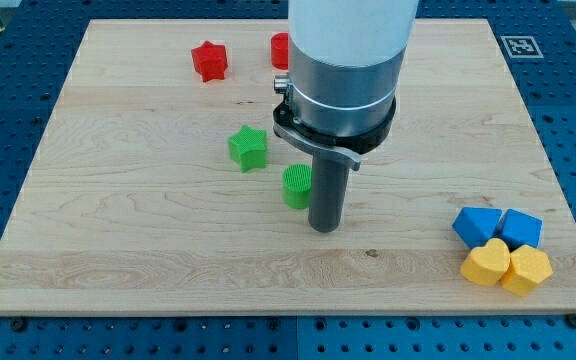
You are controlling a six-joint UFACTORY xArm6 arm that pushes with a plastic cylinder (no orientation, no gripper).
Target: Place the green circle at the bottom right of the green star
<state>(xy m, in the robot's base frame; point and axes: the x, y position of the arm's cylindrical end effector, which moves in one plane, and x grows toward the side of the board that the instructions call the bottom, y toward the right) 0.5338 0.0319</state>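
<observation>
So my tip is moving, touching the green circle on its right side, and the circle sits just below-right of the green star, basically where it belongs. No end effector jaws here, just a rod, nothing grasped.

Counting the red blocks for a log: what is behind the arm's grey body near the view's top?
A red block shows partly there, shape hidden by the arm. The red star sits uncovered.
</observation>
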